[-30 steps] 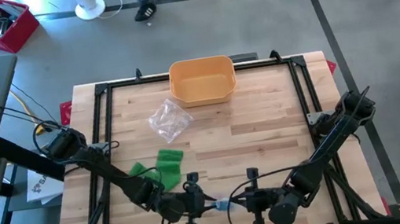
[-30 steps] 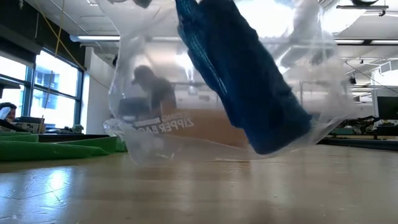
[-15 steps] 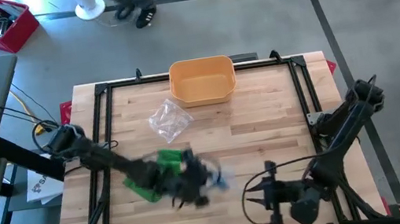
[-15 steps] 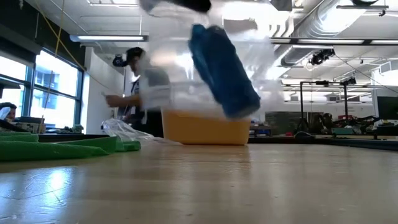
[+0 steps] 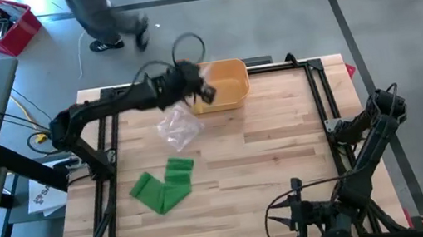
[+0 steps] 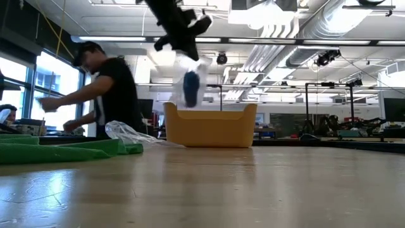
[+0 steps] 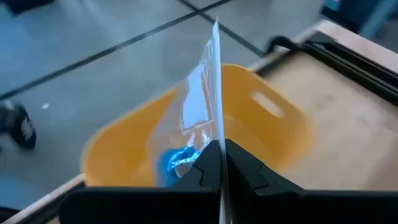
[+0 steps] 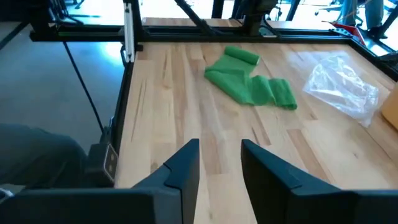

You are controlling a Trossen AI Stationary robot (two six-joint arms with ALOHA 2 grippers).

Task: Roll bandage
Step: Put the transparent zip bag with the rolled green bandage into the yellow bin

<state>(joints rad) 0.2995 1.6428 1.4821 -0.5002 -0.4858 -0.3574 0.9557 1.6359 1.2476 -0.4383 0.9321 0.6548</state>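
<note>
A clear zipper bag (image 7: 202,93) with a blue bandage roll (image 6: 190,88) inside hangs over the orange bin (image 5: 228,91) at the table's far edge. My left gripper (image 5: 206,92) is shut on it. A green bandage (image 5: 163,189), partly unrolled, lies flat on the table's left half. An empty clear bag (image 5: 179,127) lies between it and the bin. My right gripper (image 8: 221,162) stands open near the table's near right edge, with nothing between its fingers. My left gripper pinches the clear bag's upper edge (image 7: 217,140) between its two shut fingers. The bag hangs below the fingers (image 6: 183,47), clear of the table and above the bin. The blue roll (image 7: 174,163) sits low inside it.
A black frame (image 5: 107,96) runs around the table top. A person (image 6: 107,88) walks behind the table's far left corner. The right half of the table is bare wood (image 5: 282,141).
My left gripper has shut on the bag with the blue roll and carried it up from the near edge to above the bin at the far edge. My right gripper has let go of the bag and drawn back toward the near right corner.
</note>
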